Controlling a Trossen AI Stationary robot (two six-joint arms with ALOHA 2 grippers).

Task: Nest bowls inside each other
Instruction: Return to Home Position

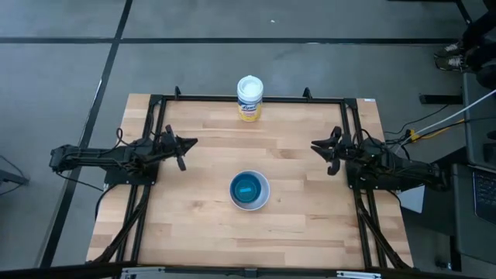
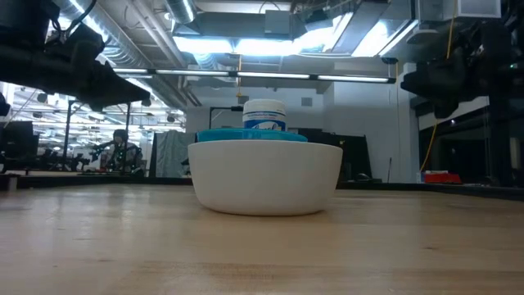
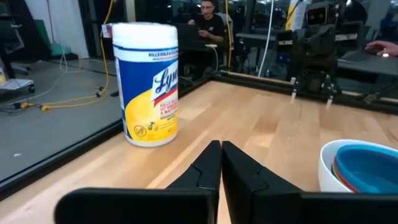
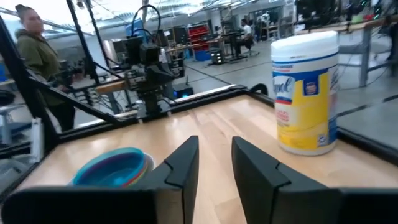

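The bowls stand nested in one stack at the table's middle: the white bowl (image 1: 249, 191) rests on its base on the wood, with coloured bowls inside and a teal one (image 2: 252, 135) on top. In the left wrist view red and blue rims show inside the white bowl (image 3: 359, 167); the stack (image 4: 115, 168) also shows in the right wrist view. My left gripper (image 1: 187, 142) hovers shut at the table's left side. My right gripper (image 1: 316, 145) hovers open at the right side. Neither is near the stack.
A white canister with a yellow label (image 1: 249, 98) stands upright at the table's far edge, middle. A black frame rail (image 1: 248, 98) runs around the tabletop. People sit and stand in the room beyond the table. Bare wood lies all around the stack.
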